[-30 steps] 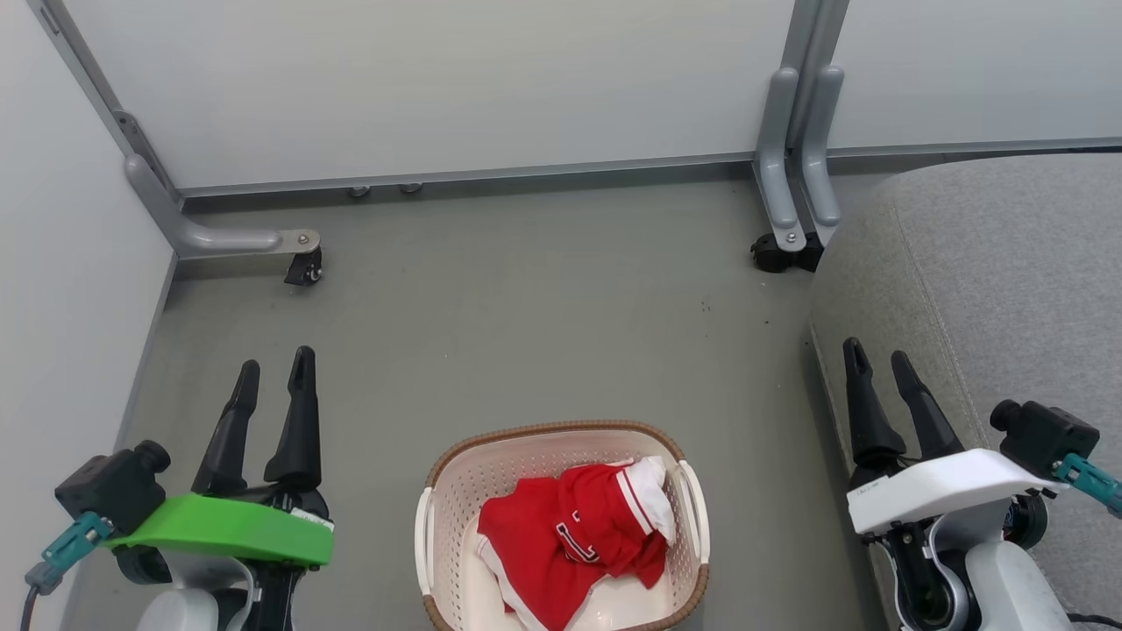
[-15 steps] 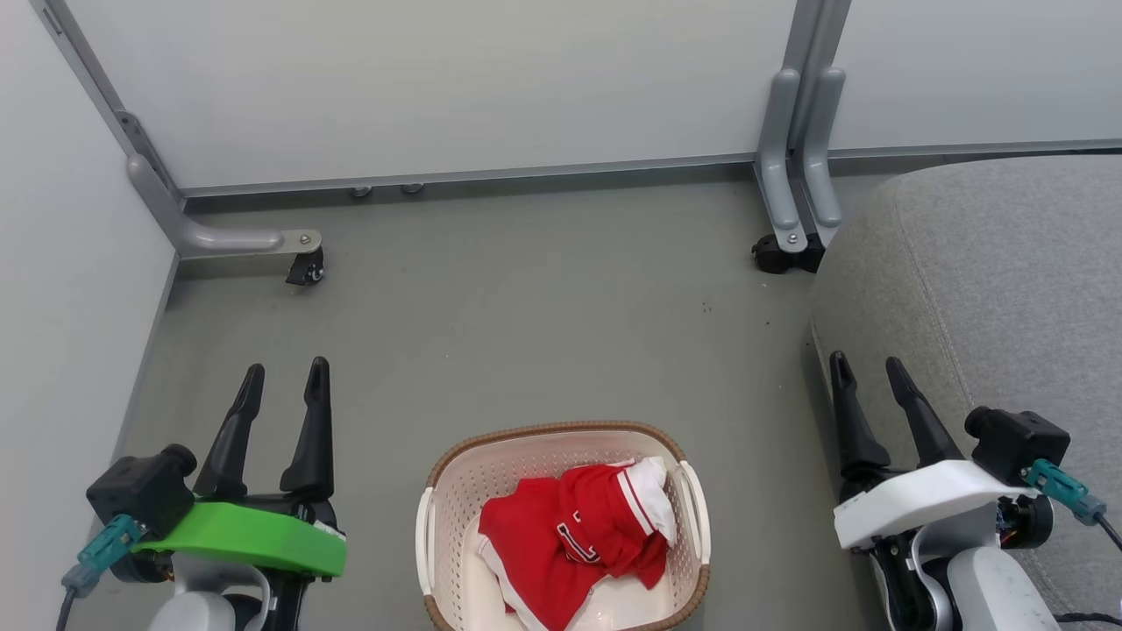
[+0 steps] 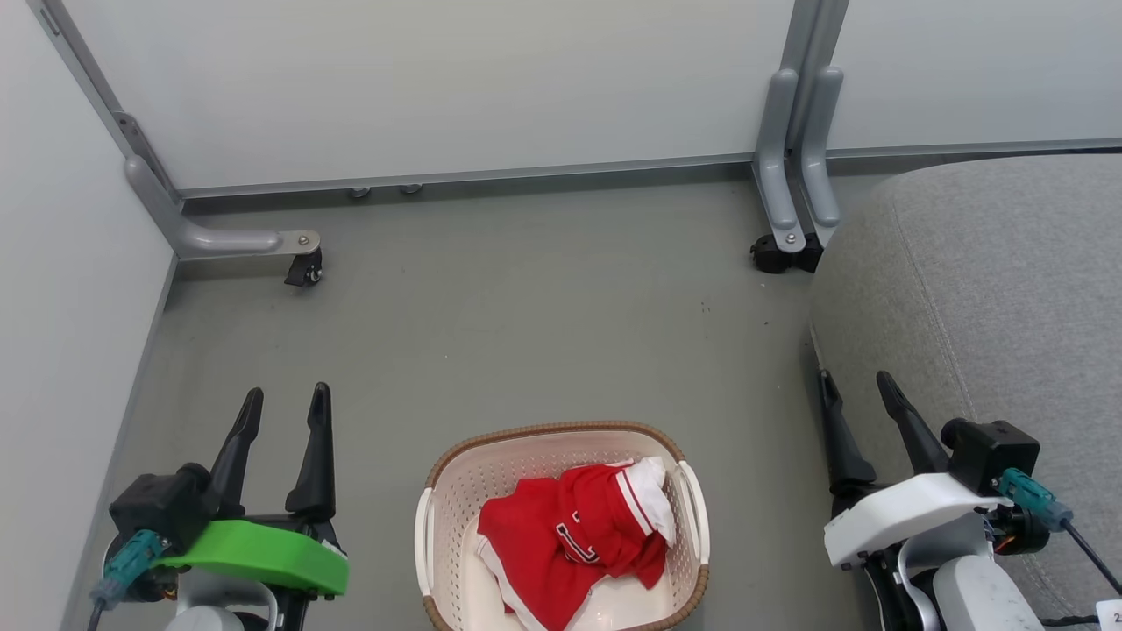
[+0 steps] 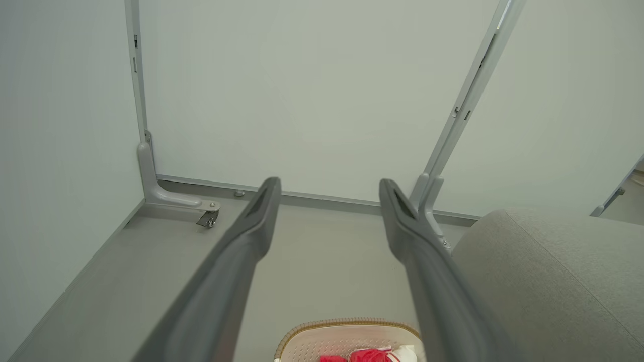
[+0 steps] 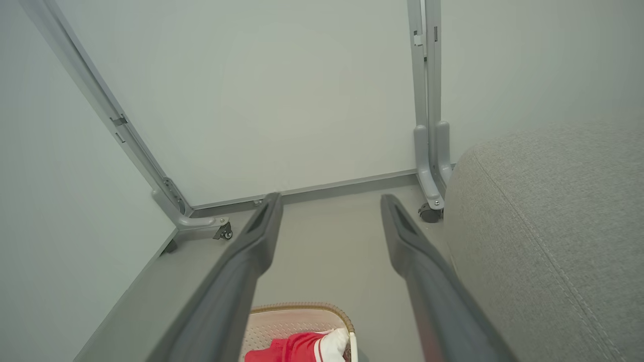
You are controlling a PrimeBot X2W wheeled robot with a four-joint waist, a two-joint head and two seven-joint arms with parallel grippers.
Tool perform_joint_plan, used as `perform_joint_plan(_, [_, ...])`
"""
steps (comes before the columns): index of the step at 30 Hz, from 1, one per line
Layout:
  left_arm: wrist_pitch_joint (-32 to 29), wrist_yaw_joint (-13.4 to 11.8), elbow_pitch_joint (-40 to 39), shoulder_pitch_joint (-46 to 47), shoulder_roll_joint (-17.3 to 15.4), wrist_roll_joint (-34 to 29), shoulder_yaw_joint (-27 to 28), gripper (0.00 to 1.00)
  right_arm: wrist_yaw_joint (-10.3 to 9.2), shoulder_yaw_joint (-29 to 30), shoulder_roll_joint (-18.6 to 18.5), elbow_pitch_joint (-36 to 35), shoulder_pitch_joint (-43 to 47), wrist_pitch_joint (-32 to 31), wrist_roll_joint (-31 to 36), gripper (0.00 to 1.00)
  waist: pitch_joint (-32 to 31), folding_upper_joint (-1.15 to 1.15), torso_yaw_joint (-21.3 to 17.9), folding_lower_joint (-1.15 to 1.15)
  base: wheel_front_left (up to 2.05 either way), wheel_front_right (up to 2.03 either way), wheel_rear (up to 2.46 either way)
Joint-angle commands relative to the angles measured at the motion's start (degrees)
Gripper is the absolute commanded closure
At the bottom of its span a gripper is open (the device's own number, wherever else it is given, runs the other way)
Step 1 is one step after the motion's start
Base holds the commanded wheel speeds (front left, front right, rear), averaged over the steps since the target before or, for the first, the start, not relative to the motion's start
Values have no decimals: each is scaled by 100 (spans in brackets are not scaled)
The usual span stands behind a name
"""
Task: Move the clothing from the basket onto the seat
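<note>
Left gripper (image 3: 287, 392) is wearing a bright green shell (image 3: 254, 556); right gripper (image 3: 853, 377) is sporting a white shell (image 3: 903, 517); both are carrying long dark fingers (image 3: 316, 447), black wrist cameras (image 3: 162, 508), teal cable plugs (image 3: 1021, 492).

Ahead of me: a matt grey-green floor (image 3: 526, 307), bounded at the far side by a pale white partition panel (image 3: 438, 79) and on my left by a second white side panel (image 3: 53, 289). At their corner, a curved grey metal foot (image 3: 228, 238) ends in a small black caster (image 3: 304, 270). To my right, twin grey metal uprights (image 3: 798, 158) descend to a second black caster (image 3: 776, 254). Tiny dark specks (image 3: 704, 307) dot the floor nearby.
</note>
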State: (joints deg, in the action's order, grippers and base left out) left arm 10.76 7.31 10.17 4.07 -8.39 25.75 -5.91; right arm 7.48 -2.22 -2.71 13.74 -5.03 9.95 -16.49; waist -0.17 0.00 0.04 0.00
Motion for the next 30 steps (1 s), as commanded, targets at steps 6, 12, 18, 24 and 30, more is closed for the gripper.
perform_joint_plan(6, [115,24,127,-40,-15,-336,-22,0,2,-60,-22,50,-56,90,339,0,-2,0,-3,0,0,0,0])
perform_joint_plan(12, [192,25,207,-38,-27,-517,-43,0,1,-115,-23,102,-60,144,549,0,-6,0,-1,0,0,0,0])
perform_joint_plan(18, [259,27,283,-59,-34,-647,-46,0,1,-155,-24,132,-59,193,733,0,-8,0,-2,0,0,0,0])
perform_joint_plan(24, [322,28,370,-73,-11,-779,-16,0,1,-149,-25,152,-47,242,873,0,-10,0,0,0,0,0,0])
perform_joint_plan(30, [386,30,439,-78,8,-870,5,0,1,-172,-26,177,-49,310,930,0,-6,0,-4,0,0,0,0])
